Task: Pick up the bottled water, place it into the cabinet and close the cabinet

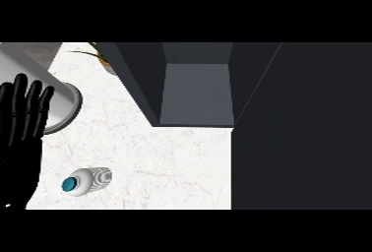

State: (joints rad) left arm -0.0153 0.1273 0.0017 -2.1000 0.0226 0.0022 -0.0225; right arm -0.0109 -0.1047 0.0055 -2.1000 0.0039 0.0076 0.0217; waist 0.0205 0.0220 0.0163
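Note:
The bottled water (85,181) stands upright on the white marble counter (167,157) at the lower left; it is pale, with a ribbed body and a teal cap on top. The dark cabinet (196,83) stands at the top centre, its interior open toward me, and its door (305,128) fills the right side of the view. My left hand (22,123) rests at the left edge, fingers straight and pointing up, above and to the left of the bottle and apart from it. No right hand shows.
A round grey container (62,110) sits at the left, partly behind my left hand. A potted plant (102,56) shows at the top, left of the cabinet. Bare counter lies between bottle and cabinet.

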